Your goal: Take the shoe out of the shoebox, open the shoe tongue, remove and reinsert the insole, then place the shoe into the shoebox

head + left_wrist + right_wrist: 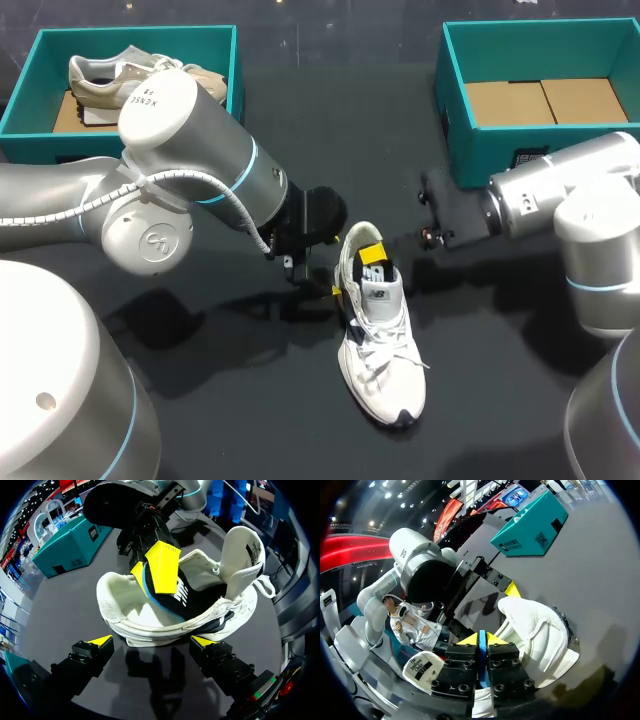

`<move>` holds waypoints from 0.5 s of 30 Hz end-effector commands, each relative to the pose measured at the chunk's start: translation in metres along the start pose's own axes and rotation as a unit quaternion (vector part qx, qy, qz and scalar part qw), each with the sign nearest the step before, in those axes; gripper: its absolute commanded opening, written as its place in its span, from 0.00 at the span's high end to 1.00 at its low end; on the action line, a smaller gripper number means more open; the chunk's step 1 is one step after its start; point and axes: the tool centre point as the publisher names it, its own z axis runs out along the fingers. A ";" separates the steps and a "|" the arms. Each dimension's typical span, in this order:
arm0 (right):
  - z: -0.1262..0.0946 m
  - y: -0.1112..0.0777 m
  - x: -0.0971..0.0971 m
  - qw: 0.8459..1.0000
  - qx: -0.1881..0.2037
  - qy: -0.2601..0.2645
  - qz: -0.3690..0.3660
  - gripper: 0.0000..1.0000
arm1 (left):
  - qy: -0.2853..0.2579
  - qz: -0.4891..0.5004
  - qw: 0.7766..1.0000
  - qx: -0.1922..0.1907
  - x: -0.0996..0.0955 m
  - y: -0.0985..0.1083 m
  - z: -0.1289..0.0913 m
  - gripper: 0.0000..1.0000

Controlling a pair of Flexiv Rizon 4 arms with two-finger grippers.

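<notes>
Overhead light falling evenly on dark desk; soft arm shadows pooling at 9 o'clock of shoe; left arm shell glinting.

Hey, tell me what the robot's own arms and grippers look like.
The left arm and right arm both have rounded silver-grey links with thin light-blue rings at the joints. A white coiled cable runs along the left one. The left gripper and right gripper are black, blocky and bolted, and each finger ends in a bright yellow wedge-shaped tip.
</notes>
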 end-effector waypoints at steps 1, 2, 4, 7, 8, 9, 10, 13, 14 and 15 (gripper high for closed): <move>0.009 -0.012 -0.003 1.000 -0.005 0.005 0.010 1.00 | 0.001 0.001 1.000 0.001 0.000 0.001 0.000 0.00; 0.010 -0.014 -0.002 1.000 -0.005 0.006 0.012 1.00 | 0.001 0.001 1.000 0.001 0.000 0.001 0.000 0.00; 0.011 -0.014 -0.001 1.000 -0.002 0.004 0.015 1.00 | 0.001 0.001 1.000 0.001 0.000 0.001 0.000 0.00; 0.010 -0.010 0.002 1.000 0.000 -0.002 0.007 0.96 | 0.001 0.001 1.000 0.001 0.000 0.001 0.000 0.00; 0.009 -0.008 0.002 1.000 0.001 -0.004 0.004 0.82 | 0.001 0.001 1.000 0.001 0.000 0.001 0.000 0.00; 0.009 -0.006 0.003 1.000 0.002 -0.005 0.000 0.67 | 0.001 0.001 1.000 0.001 0.000 0.001 0.000 0.00; 0.008 -0.004 0.004 1.000 0.004 -0.007 -0.003 0.61 | 0.001 0.001 1.000 0.001 0.000 0.001 0.000 0.00; 0.007 0.002 0.007 1.000 0.011 -0.013 -0.012 0.52 | 0.001 0.005 1.000 0.004 0.001 0.001 -0.003 0.00; 0.006 0.003 0.009 1.000 0.013 -0.016 -0.014 0.52 | 0.001 0.005 1.000 0.004 0.001 0.002 -0.004 0.00; 0.006 0.004 0.010 1.000 0.015 -0.018 -0.016 0.52 | 0.001 0.006 1.000 0.004 0.002 0.002 -0.005 0.00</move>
